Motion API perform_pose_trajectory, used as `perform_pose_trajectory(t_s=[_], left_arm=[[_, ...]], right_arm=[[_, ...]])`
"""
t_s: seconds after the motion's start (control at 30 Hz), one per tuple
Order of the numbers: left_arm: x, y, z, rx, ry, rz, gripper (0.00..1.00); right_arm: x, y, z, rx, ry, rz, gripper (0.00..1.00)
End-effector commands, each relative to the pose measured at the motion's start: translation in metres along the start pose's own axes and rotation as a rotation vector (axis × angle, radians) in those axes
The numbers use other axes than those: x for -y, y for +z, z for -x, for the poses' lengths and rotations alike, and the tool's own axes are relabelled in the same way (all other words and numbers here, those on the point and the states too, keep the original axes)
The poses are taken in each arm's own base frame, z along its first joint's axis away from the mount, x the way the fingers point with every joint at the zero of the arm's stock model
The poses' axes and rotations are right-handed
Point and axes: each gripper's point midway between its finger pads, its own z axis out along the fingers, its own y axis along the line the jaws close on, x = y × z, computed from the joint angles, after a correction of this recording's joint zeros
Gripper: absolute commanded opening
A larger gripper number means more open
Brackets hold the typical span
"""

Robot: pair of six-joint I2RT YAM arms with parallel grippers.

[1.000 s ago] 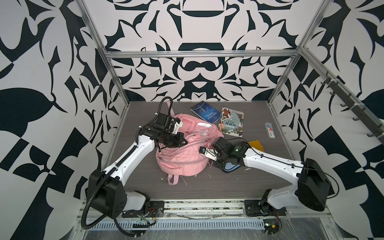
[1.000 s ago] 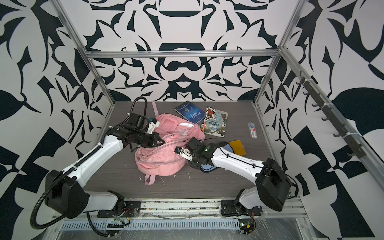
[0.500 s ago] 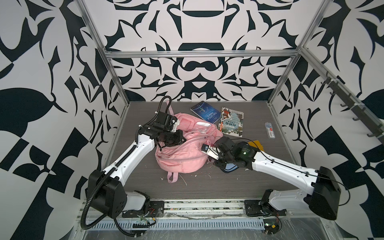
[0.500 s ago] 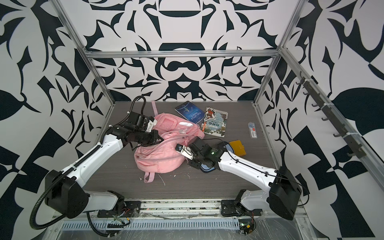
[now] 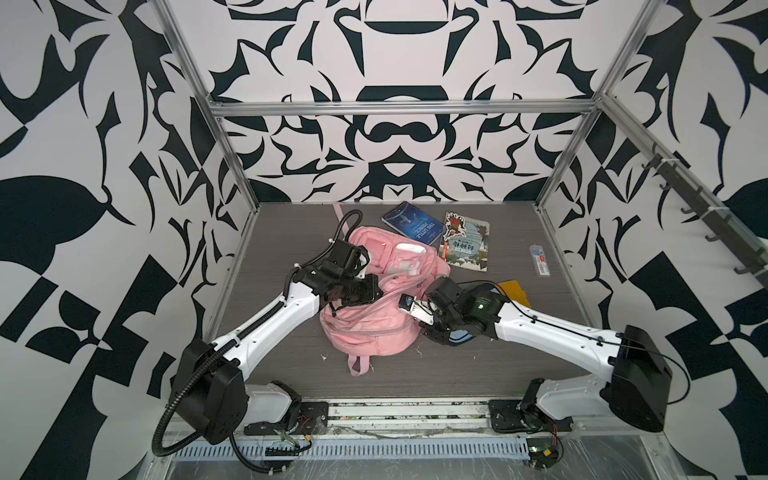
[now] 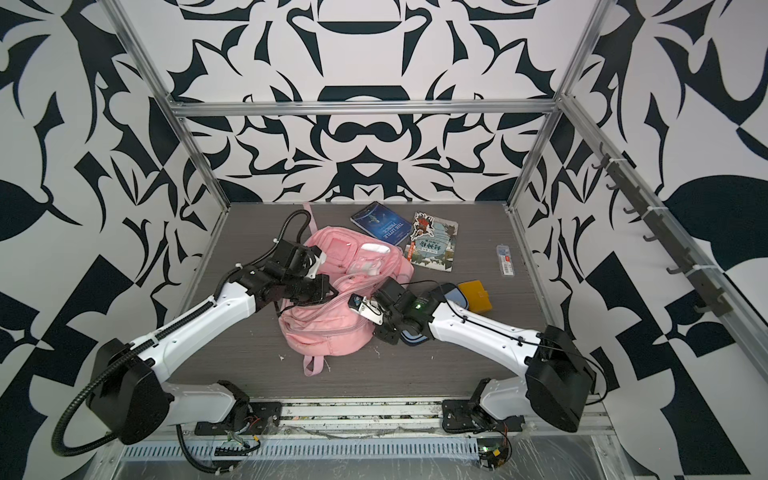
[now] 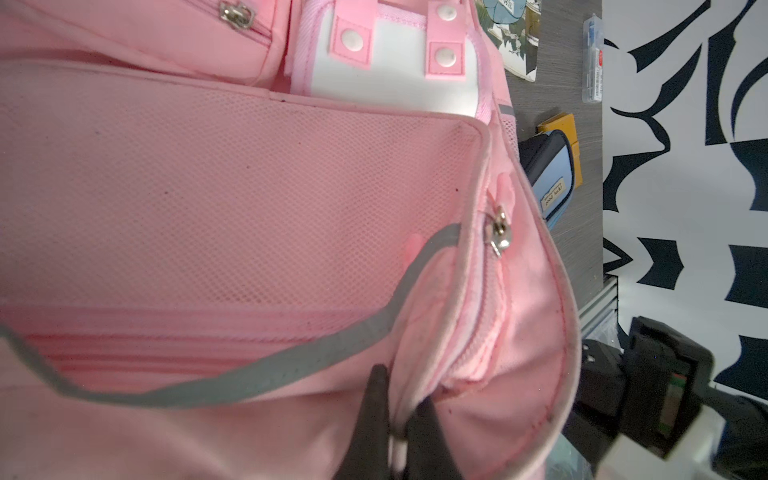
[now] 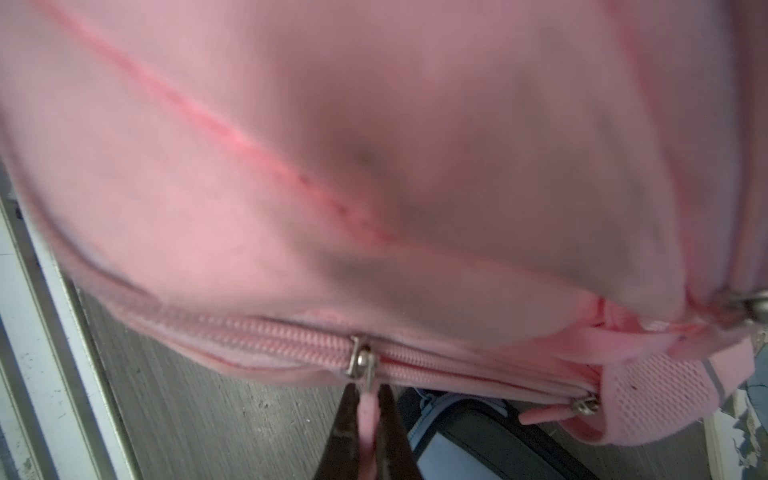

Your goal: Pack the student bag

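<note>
The pink student bag lies in the middle of the table in both top views. My left gripper reaches in from the left and is shut on a fold of the bag's fabric edge beside an open zip. A mesh inner pocket shows behind it. My right gripper is at the bag's right side, shut on the pink pull tab of a zip slider. In both top views the wrists hide both sets of fingertips.
A dark blue book and an illustrated book lie behind the bag. A small clear case is at the right edge. A yellow block and a light-blue and navy pencil case sit under my right arm.
My right arm has moved only slightly, still holding the zip pull. The bag has shifted slightly. The left arm has moved a little down and to the right.
</note>
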Motion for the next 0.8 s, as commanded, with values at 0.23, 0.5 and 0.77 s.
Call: perform_pose_trajectory(t_s=[0.23,0.5,0.77], left_arm=[[-0.012,-0.006,0.026,0.172,-0.189,0.02,0.0],[-0.02,-0.005,0.068,0.246,-0.333,0.072,0.0],[-0.026,-0.006,0.04,0.219,-0.356,0.113,0.0]], right_arm=[[-0.029,-0.035,0.029,0.145,-0.065,0.108,0.0],[-0.047,-0.032,0.026,0.07,-0.256,0.074,0.0],[0.001,-0.037,0.083,0.269,-0.07,-0.014,0.0]])
